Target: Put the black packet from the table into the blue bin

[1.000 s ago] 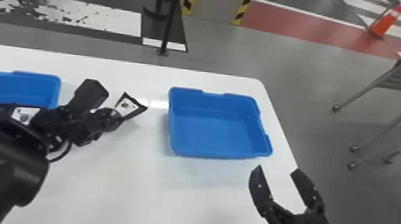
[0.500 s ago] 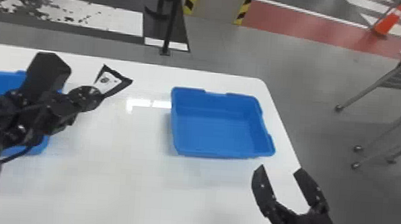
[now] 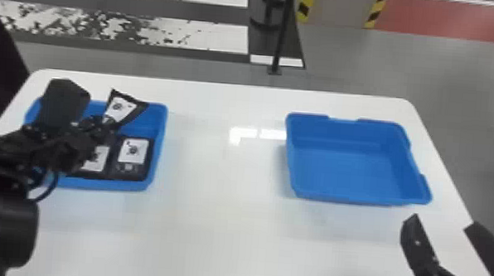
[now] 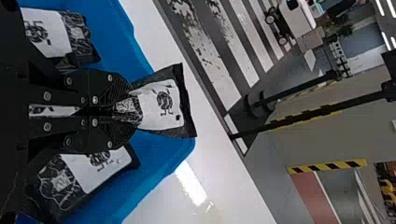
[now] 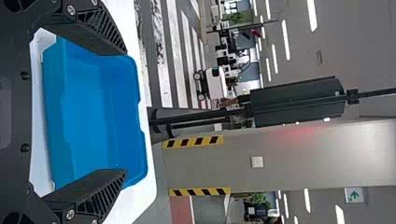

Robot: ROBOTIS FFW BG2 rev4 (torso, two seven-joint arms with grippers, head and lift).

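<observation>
My left gripper point(image 3: 106, 123) is over the left blue bin point(image 3: 157, 150), shut on a black packet point(image 3: 120, 108) with a white label. In the left wrist view the gripper point(image 4: 128, 109) pinches one end of this packet point(image 4: 161, 105), whose wide end sticks out past the fingertips. More black packets point(image 3: 132, 156) lie in that bin, partly hidden by the arm. My right gripper point(image 3: 439, 223) stands open near the table's front right. In the right wrist view, the fingers of the right gripper point(image 5: 125, 112) are wide apart, with nothing between them.
A second blue bin point(image 3: 352, 168), with nothing in it, stands on the right half of the white table point(image 3: 220, 212). Behind the table a black pole point(image 3: 283, 34) rises from the floor.
The head view has turned left, bringing more of the left bin into sight. My left gripper has moved left with the packet and is now over that bin. The right gripper looks unchanged.
</observation>
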